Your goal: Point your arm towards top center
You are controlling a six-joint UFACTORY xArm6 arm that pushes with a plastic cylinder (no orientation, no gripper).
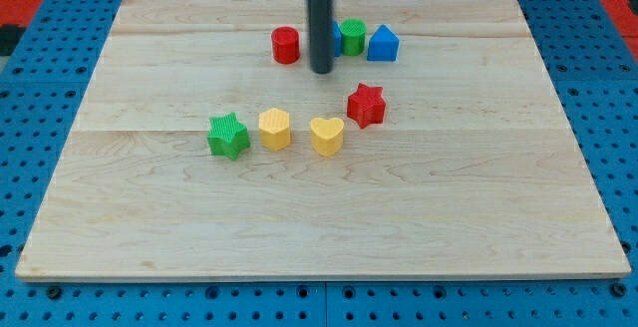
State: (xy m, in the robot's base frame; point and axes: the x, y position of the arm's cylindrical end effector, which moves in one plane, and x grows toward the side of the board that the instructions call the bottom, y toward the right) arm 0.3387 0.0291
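Observation:
My tip [321,70] is the lower end of a dark rod that comes down from the view's top centre. It stands on the wooden board [150,217] just right of the red cylinder [286,45] and left of the green cylinder [351,36], partly hiding a blue block behind it. A blue house-shaped block [383,44] sits right of the green cylinder. Below the tip are a red star [366,105], a yellow heart [326,136], a yellow hexagon [275,129] and a green star [228,136].
The board lies on a blue perforated table [40,78]. Red surface shows at the view's top corners [20,3].

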